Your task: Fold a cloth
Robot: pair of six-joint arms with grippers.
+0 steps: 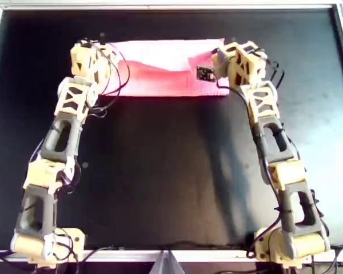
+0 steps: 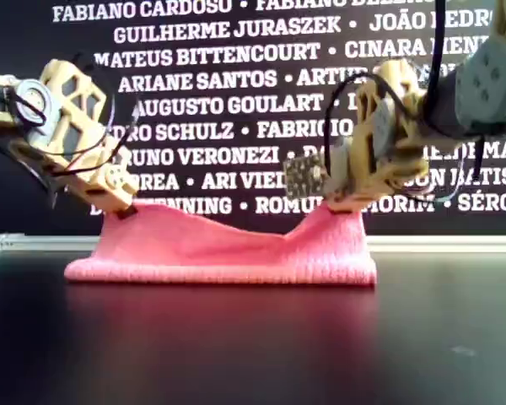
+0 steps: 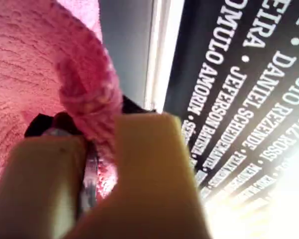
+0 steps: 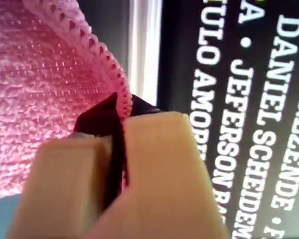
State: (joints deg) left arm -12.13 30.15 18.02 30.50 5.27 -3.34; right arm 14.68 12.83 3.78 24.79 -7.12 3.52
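— Cloth (image 1: 160,74) first: where does it lie?

— The pink cloth sits on the black table (image 1: 171,171), at the far side from the arm bases in the overhead view. Most of it rests flat as a long band; two of its corners are lifted off the table, so the fabric sags between them, as the exterior view shows.

— Who holds those corners?

— Each arm has one. The left gripper (image 3: 97,149) has its jaws closed tight on a bunched fold of pink fabric. The right gripper (image 4: 120,129) likewise has its jaws pinched narrow on the stitched hem of the cloth. In the overhead view the two grippers stand at opposite ends of the cloth.

— So which step is this?

— It reads as the middle of a fold: both corners gripped and raised, the lower layer lying on the table beneath them. The cloth already looks doubled into a band, though how many layers lie there cannot be told.

— And the next move?

— Judging from this, both arms should carry their corners together across the cloth at an even height, keeping the edge taut between them, then lower it onto the opposite edge before the jaws let go. If one arm leads, the fold will probably land skewed
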